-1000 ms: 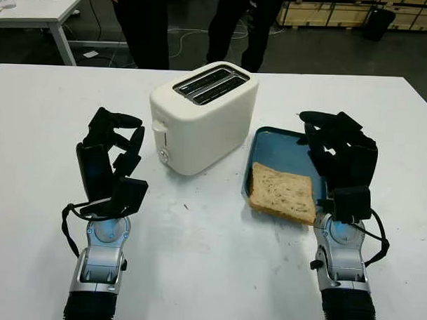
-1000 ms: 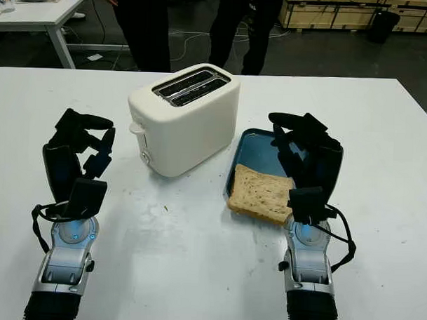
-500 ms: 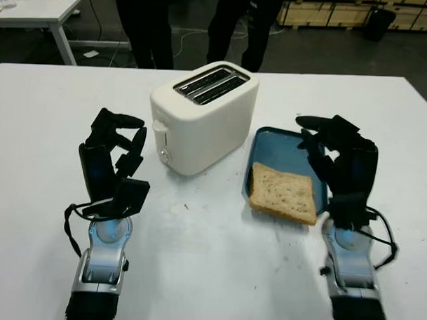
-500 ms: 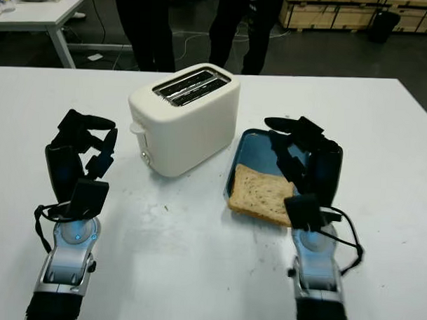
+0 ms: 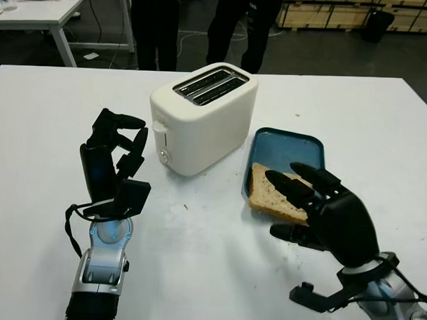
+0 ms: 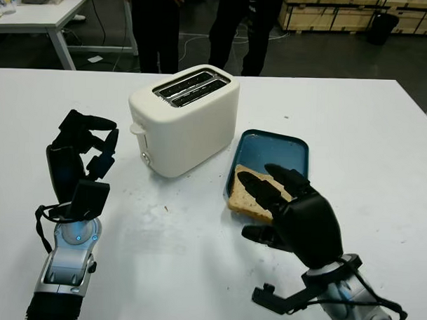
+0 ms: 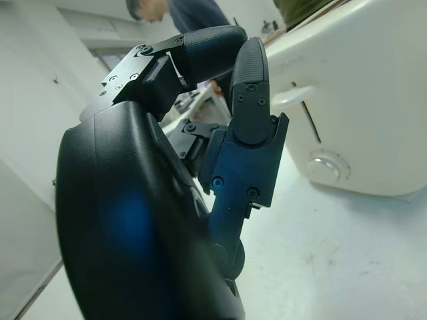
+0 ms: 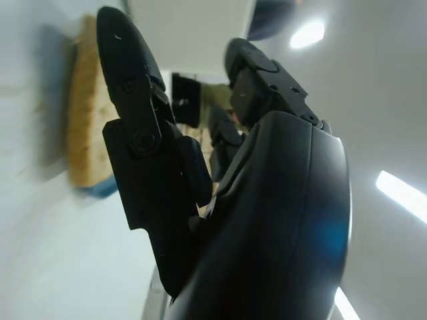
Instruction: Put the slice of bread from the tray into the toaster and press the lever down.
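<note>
A white two-slot toaster (image 5: 204, 121) stands mid-table, its lever (image 5: 158, 126) up on the end facing my left hand. To its right a slice of brown bread (image 5: 260, 195) lies at the near end of a blue tray (image 5: 291, 145). My right hand (image 5: 286, 198) is open and hovers palm-down, its fingers reaching over the bread's near right part; I cannot tell whether they touch it. The right wrist view has the bread (image 8: 83, 113) just beyond the fingers. My left hand (image 5: 119, 139) is closed and stands upright left of the toaster (image 7: 360, 100), holding nothing.
The white table (image 5: 196, 258) has free surface in front of the toaster and between my arms. Two people (image 5: 155, 24) stand behind its far edge. Another white table (image 5: 36, 10) is at the far left and wooden pallets (image 5: 331, 13) at the far right.
My right hand has turned from upright beside the tray to palm-down and swung left over the bread. The left hand has stayed in place.
</note>
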Robot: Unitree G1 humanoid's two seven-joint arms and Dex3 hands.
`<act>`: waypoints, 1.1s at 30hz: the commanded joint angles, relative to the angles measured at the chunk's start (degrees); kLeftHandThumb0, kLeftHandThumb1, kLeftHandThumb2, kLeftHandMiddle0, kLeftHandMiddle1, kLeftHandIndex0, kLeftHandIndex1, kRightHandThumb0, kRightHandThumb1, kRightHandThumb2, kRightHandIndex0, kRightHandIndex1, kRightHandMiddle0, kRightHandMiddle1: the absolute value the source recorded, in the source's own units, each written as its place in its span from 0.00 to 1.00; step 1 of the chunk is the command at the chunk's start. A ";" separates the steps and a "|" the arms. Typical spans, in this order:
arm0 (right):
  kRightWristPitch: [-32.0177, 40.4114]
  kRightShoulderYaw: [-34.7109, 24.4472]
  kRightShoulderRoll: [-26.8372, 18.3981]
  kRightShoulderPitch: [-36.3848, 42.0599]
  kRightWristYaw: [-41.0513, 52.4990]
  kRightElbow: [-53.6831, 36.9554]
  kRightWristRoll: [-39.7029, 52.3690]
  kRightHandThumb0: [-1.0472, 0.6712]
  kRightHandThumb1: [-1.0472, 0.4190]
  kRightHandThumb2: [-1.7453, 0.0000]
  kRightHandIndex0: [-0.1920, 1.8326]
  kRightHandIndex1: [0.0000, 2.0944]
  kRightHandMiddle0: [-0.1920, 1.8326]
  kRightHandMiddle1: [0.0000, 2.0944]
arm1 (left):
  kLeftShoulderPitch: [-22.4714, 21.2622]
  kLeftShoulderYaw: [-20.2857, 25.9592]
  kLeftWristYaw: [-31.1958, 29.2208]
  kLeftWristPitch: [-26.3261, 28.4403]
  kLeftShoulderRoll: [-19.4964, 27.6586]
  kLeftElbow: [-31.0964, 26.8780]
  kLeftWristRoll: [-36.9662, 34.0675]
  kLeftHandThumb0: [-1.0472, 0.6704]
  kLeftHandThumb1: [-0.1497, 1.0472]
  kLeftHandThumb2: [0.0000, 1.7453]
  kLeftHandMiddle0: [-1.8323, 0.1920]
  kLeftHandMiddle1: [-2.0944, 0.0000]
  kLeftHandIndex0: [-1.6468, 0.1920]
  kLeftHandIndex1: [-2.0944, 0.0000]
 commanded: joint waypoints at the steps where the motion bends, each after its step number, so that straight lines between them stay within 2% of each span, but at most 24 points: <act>1: 3.15 1.43 -0.37 -0.25 1.12 0.71 -2.91 0.05 0.09 0.98 0.13 0.00 0.16 0.00 | -0.02 -0.11 -0.24 -1.17 0.00 0.13 -0.47 0.33 0.89 0.17 0.54 0.17 0.57 0.31; 7: 9.28 6.08 0.11 -3.17 -5.07 8.40 -10.41 0.07 0.10 0.99 0.10 0.00 0.14 0.00 | 0.23 -0.15 -0.23 -1.14 -0.15 -0.30 -0.66 0.33 0.89 0.17 0.54 0.17 0.57 0.32; 15: 14.23 11.46 -1.15 -7.77 -12.43 18.31 -12.34 0.08 0.11 1.00 0.10 0.00 0.16 0.01 | 0.41 -0.05 0.13 -0.19 -0.22 -1.00 0.15 0.32 0.89 0.18 0.54 0.17 0.57 0.31; 28: 15.55 15.17 -2.74 -10.65 -17.92 22.32 -9.31 0.17 0.11 1.00 0.17 0.03 0.21 0.02 | 0.81 -0.14 -0.24 -0.44 -0.35 -1.90 -0.12 0.33 0.89 0.18 0.54 0.17 0.58 0.32; 33: 21.38 17.17 -2.05 -11.84 -13.87 21.50 -12.55 0.19 0.10 0.99 0.19 0.04 0.23 0.02 | 0.78 0.08 0.75 -0.14 -0.25 -2.83 1.23 0.33 0.89 0.18 0.54 0.17 0.57 0.32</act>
